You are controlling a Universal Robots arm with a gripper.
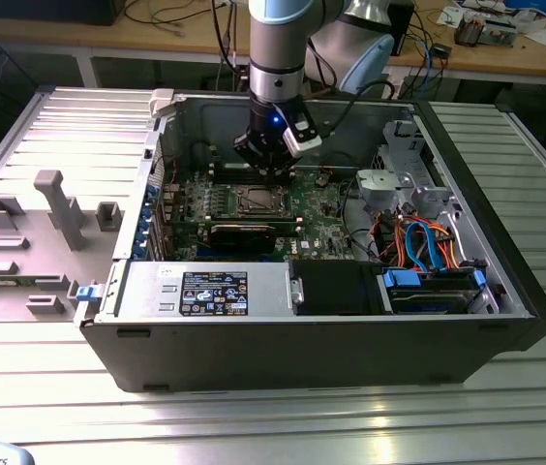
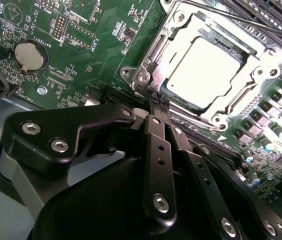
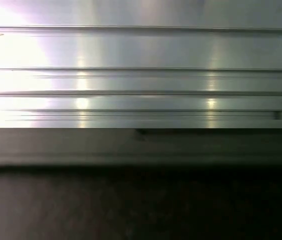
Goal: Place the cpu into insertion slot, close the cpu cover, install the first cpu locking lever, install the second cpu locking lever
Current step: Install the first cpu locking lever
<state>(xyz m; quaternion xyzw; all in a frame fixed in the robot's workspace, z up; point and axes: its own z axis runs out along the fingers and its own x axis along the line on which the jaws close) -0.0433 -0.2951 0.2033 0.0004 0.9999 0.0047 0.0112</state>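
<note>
One gripper (image 2: 157,99), jaws closed and empty, sits at the corner of one cpu cover (image 2: 253,56) over one cpu (image 2: 206,70), above a ribbed metal table (image 1: 350,417).

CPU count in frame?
1: the cpu sits in the insertion slot, framed by the cpu cover, just beyond the gripper. Others may be hidden.

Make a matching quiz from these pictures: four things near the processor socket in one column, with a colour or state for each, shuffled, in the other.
Things:
1. cpu
2. cpu cover
3. coin battery
4. gripper

Colour or state:
a. black, jaws shut
b. round and silver
c. pale square, seated flat
d. silver frame, lying down around the cpu

Pairs: 1-c, 2-d, 3-b, 4-a
</note>
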